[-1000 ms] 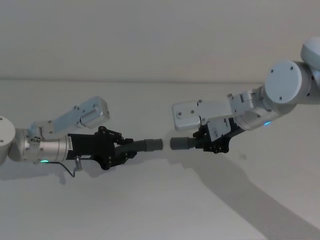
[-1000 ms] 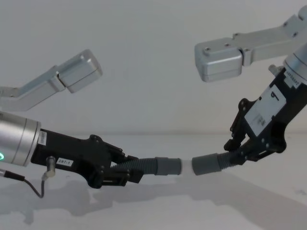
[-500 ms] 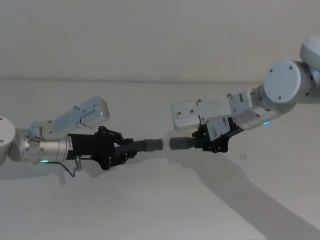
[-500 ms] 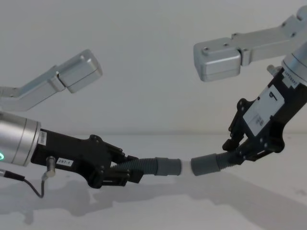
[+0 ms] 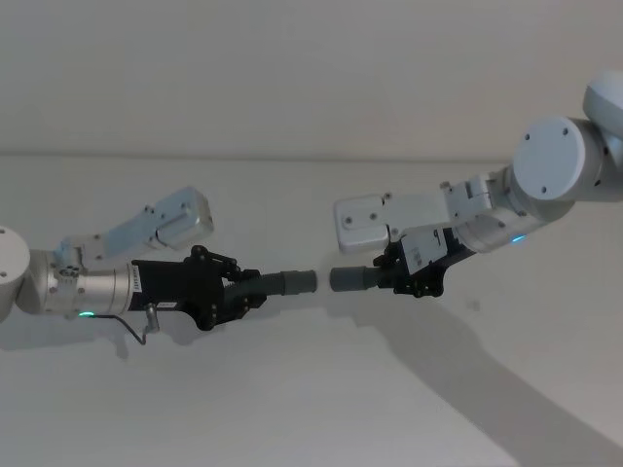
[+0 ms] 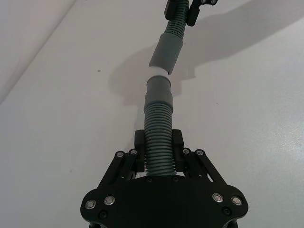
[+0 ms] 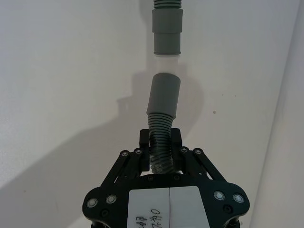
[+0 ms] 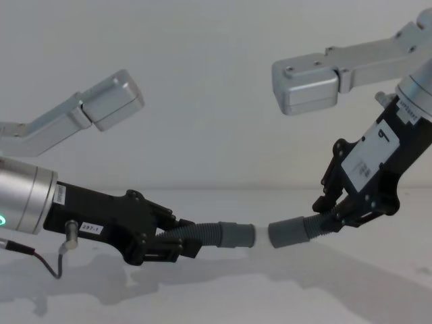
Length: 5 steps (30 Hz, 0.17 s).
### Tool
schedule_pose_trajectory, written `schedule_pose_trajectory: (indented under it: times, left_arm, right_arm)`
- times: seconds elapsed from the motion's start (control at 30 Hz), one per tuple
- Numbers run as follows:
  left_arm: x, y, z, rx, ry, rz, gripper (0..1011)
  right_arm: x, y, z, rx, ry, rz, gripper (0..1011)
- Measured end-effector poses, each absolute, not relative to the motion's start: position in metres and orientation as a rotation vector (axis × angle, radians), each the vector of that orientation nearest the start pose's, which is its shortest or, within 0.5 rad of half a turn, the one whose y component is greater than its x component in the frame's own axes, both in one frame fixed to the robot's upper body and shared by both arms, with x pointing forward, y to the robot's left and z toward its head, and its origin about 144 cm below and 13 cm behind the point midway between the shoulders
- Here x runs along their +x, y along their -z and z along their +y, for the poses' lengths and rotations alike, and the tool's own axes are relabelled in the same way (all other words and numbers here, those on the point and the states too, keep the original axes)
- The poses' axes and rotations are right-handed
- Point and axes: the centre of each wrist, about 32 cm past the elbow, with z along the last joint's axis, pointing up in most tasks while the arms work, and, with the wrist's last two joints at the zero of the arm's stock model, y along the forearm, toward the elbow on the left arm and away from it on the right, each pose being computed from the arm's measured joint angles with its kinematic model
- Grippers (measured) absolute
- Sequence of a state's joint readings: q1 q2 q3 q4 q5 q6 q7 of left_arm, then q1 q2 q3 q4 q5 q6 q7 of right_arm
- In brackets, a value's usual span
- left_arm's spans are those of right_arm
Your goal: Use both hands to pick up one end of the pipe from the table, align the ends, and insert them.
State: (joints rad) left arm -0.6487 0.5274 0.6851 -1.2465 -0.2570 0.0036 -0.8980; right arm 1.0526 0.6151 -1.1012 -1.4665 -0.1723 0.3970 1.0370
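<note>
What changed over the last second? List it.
The right tool edged its hose piece slightly toward the left one, narrowing the gap between the cuffs; they are not yet joined. The left tool and its hose piece stayed put, and both tools kept their grip.

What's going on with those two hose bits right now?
Left tool shut on left hose. Right tool shut on right hose. Cuffs facing, small gap, not joined. Nothing between.
</note>
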Motion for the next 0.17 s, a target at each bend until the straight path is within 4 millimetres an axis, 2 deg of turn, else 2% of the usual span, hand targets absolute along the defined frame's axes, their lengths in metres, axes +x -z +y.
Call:
schedule_pose_trajectory:
  times: [0.17]
  left_arm:
    - [0.59, -1.232, 0.2599, 0.453, -0.297, -0.236, 320]
  right_arm:
    - [0.5878, -1.3512, -0.185, -1.176, 0.152, -0.544, 249]
